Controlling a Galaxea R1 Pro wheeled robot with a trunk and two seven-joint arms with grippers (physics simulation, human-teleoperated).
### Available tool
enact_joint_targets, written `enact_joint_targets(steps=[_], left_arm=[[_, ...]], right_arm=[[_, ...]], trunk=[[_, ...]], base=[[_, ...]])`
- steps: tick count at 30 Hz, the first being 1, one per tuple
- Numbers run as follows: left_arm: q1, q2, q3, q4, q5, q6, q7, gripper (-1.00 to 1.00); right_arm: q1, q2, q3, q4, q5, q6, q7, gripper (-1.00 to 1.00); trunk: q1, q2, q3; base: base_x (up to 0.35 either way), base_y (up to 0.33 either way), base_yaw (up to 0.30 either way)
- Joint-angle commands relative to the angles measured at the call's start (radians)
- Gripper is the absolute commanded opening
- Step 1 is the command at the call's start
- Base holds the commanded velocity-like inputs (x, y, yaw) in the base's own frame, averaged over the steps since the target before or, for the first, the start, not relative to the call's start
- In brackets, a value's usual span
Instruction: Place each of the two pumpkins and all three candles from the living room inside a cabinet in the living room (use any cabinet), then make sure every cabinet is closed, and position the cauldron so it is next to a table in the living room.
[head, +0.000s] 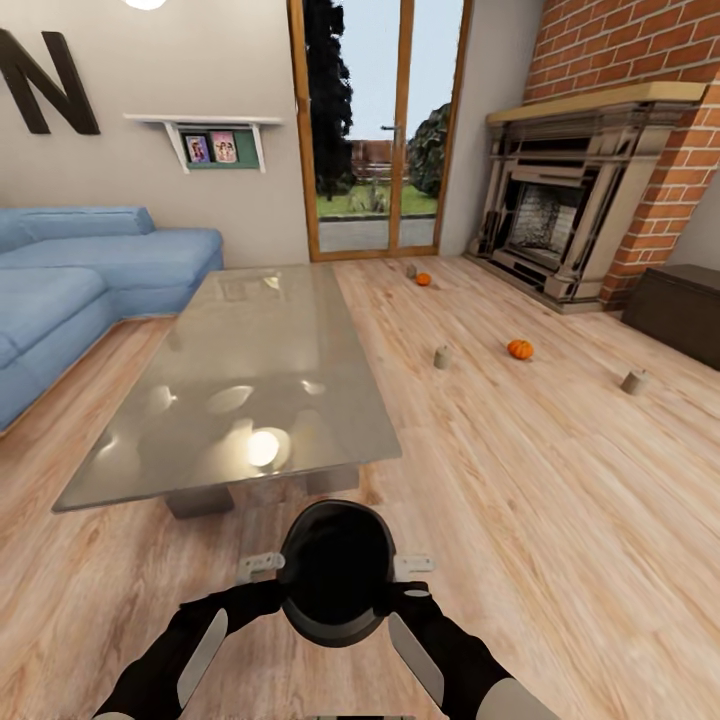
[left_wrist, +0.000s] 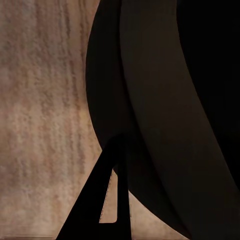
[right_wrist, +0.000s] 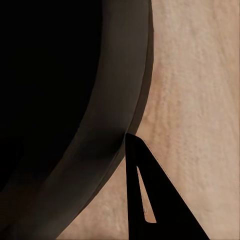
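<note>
— What have you got on your side, going left to right?

— A blue sofa (head: 70, 270) at the left wall, then the glass tabletop (head: 240, 380) ahead of me. Just off its near edge I hold the black cauldron (head: 335, 570) between both arms, over the wood floor (head: 540, 520).

— And the grippers?

— The left gripper (head: 262, 566) sits at the cauldron's left rim, the right gripper (head: 413, 566) at its right rim. In the left wrist view one dark finger (left_wrist: 102, 200) lies against the cauldron's wall; in the right wrist view one finger (right_wrist: 150, 195) touches the rim. Each view gives me one finger only, so whether either gripper is clamped or apart, I cannot tell.

— The rest of the things?

— All on the floor, right of the tabletop. A candle (head: 442, 357) near the tabletop's right edge, a pumpkin (head: 520, 349) just beyond it, another candle (head: 634, 381) farther right. Far back by the glass door (head: 380, 130) lie a second pumpkin (head: 423, 279) and a third candle (head: 410, 270) beside it. The dark cabinet (head: 680, 310) stands at the right edge, past the fireplace (head: 560, 210), its fronts shut.
</note>
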Motion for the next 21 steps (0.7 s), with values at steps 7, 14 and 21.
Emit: enact_joint_targets(steps=[7, 14, 21], left_arm=[[0.0, 0.0, -0.007, -0.001, 0.013, 0.005, 0.001, -1.0], [0.0, 0.0, -0.007, -0.001, 0.013, 0.005, 0.001, -1.0], [0.0, 0.0, -0.007, -0.001, 0.013, 0.005, 0.001, -1.0]], right_arm=[[-0.001, 0.0, 0.021, -0.015, -0.028, -0.003, 0.003, -1.0], [-0.001, 0.0, 0.021, -0.015, -0.027, -0.003, 0.012, -1.0], [-0.001, 0.0, 0.021, -0.015, -0.027, -0.003, 0.013, -1.0]], trunk=[[0.002, -0.002, -0.024], [0.006, -0.003, -0.049], [0.008, -0.005, -0.072]], base=[[0.0, 0.0, 0.037], [0.0, 0.0, 0.098], [0.0, 0.0, 0.018]])
